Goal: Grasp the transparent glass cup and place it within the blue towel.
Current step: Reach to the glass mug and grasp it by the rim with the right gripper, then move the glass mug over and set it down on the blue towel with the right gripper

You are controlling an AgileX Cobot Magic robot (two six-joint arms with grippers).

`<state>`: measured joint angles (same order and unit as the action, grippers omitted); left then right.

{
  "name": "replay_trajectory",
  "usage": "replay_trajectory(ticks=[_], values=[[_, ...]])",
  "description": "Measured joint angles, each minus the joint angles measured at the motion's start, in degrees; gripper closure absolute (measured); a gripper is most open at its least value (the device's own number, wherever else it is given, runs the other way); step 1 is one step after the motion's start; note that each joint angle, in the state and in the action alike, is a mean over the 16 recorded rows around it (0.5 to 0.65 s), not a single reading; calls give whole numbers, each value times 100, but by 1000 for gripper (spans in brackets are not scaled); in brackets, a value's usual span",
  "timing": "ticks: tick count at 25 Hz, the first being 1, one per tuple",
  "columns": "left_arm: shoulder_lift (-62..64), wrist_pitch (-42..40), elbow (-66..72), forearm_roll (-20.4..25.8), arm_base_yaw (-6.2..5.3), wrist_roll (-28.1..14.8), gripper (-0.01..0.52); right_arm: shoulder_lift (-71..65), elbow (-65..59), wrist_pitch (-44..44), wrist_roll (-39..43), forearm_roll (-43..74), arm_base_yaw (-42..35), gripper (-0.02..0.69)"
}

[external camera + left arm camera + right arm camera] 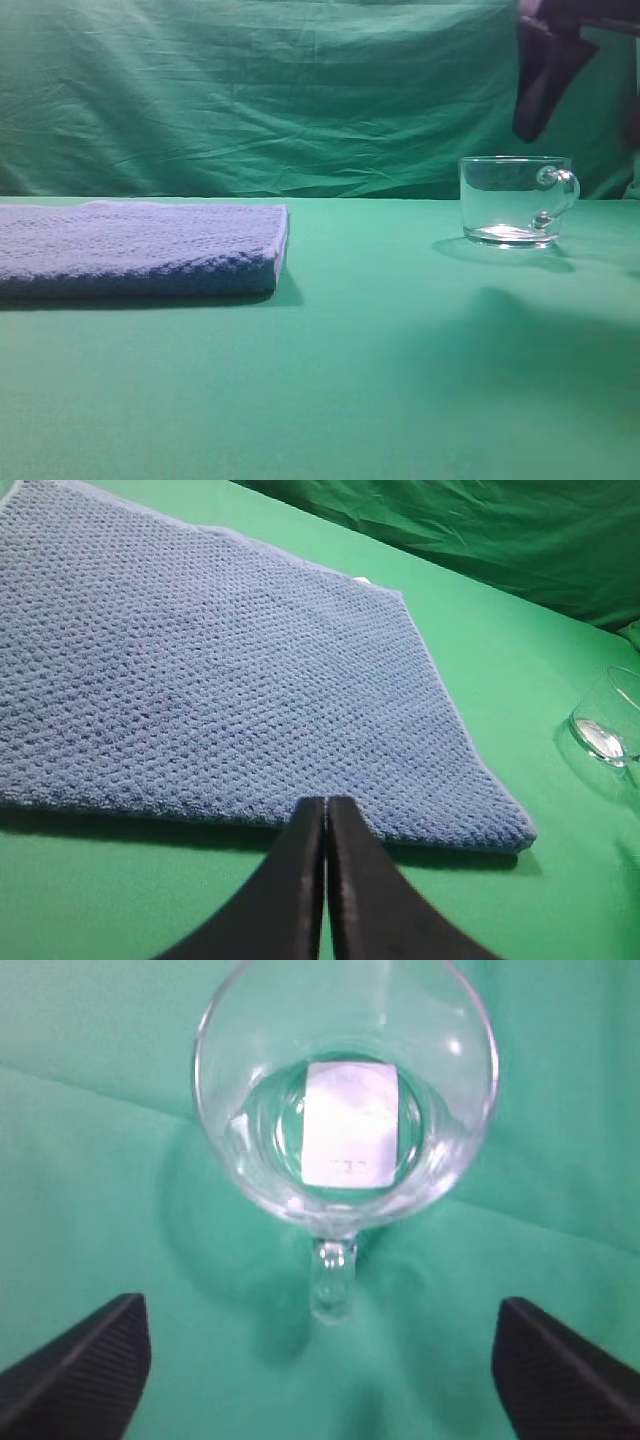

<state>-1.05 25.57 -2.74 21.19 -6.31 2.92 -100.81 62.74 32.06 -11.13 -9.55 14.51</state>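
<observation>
Transparent glass cup (516,200), short and wide with a small loop handle, stands upright on my green cloth-covered surface (380,380), well apart from the thick folded blue-purple terry towel (140,250) lying flat to its left. My right gripper (320,1360) hangs above the cup, its black fingers (80,1370) spread wide on either side of the handle, touching nothing. My left gripper (325,820) sits at the towel's near edge, its fingers (290,890) pressed together and holding nothing.
</observation>
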Motion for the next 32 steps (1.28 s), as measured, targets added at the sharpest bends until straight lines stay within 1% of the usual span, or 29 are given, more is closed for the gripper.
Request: replay_trajectory(ticks=[4, 11, 15, 17, 23, 32], values=[[0, 0, 0, 0, 0, 0, 514, -271, 132, -59, -27, -4, 6, 302], [0, 0, 0, 0, 0, 0, 514, -454, 320, 22, -98, -4, 8, 477], [0, 0, 0, 0, 0, 0, 514, -475, 610, 217, -138, 3, 44, 552], [0, 0, 0, 0, 0, 0, 514, -482, 830, 329, -155, 8, 102, 563], [0, 0, 0, 0, 0, 0, 514, -512, 1702, 624, -206, 22, 545, 562], [0, 0, 0, 0, 0, 0, 514, -928, 3098, 504, -391, 20, 1896, 562]])
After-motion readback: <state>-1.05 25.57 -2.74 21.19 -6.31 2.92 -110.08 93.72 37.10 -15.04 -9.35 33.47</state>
